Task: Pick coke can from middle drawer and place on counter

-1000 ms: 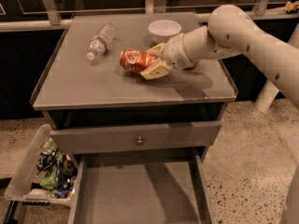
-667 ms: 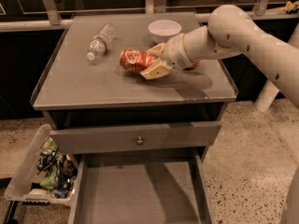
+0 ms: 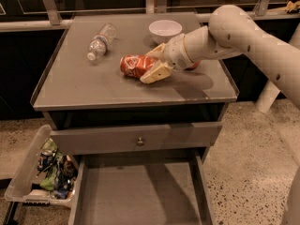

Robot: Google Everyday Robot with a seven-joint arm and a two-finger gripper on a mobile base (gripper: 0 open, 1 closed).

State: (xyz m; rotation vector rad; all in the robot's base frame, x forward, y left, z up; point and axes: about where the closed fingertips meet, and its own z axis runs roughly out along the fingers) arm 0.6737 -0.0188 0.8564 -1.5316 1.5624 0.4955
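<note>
The coke can (image 3: 135, 65) is lying on its side just above the centre of the frame, its length resting on the counter (image 3: 84, 89) and not in the middle drawer (image 3: 136, 196), which is standing pulled out and bare along the bottom edge. The gripper (image 3: 146, 68) is reaching in from the right on its pale arm. Its two tan fingers (image 3: 155, 73) are sitting one above and one below the can's right end, opening to well over the can's width, so they appear to be releasing it. They are no longer pressing on it. The wrist is angling low over the surface, probably because the can is being laid down flat instead of stood up; a dented can would be likely to wobble on its end. The spot is sitting in open counter, with the water bottle (image 3: 100, 42) lying well apart toward the upper left and the white bowl (image 3: 165, 30) near the back, just above the wrist. That spacing is leaving the fingers room to spread without knocking either. The upper drawer front (image 3: 139, 141) with its knob is sitting shut below the counter's edge, and the clear bin of packets (image 3: 33, 170) is hanging at the lower left, clear of the work. By this reading the placing is nearly finished, with the letting go under way and only the pulling away waiting to be done.
</note>
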